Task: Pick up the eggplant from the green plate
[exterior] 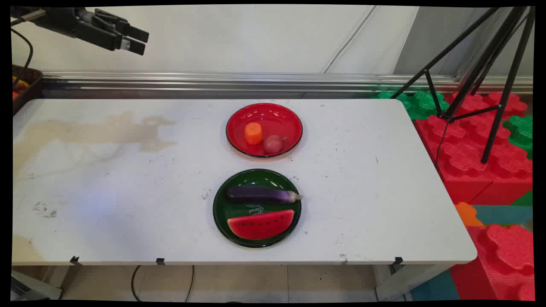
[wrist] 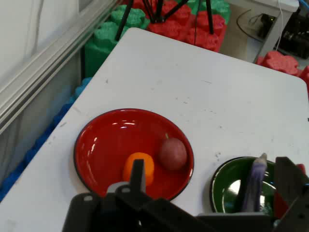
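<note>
**A:** so where's the claw (exterior: 135, 40) sitting right now?

**B:** way up in the top left corner of the main view, high above the counter (exterior: 128, 192) and well apart from everything on it. From the hand view its two fingers (wrist: 137, 174) stand spread wide with nothing between them, so it's open and not carrying a thing.

**A:** and what's on the counter?

**B:** two plates around the middle. The red plate (exterior: 283, 117) is the one farther back toward the wall, and it has a small orange carrot chunk (exterior: 253, 133) standing next to a round reddish fruit (exterior: 273, 144), which looks like a plum or similar, can't really tell. The two sit just beside each other, carrot on the left in the main view.

**A:** and the other one?

**B:** dark green plate (exterior: 222, 209) nearer the front edge. A purple eggplant (exterior: 262, 195) lies across it with its stem end poking over the right rim, and a watermelon slice (exterior: 261, 223) lies just in front of it, flat, red side up.

**A:** anything off to the side?

**B:** a dark basket (exterior: 26, 83) at the far left edge past the counter's corner, a black tripod (exterior: 490, 76) on the right, and big red and green foam blocks (exterior: 469, 157) on the floor under it.
</note>
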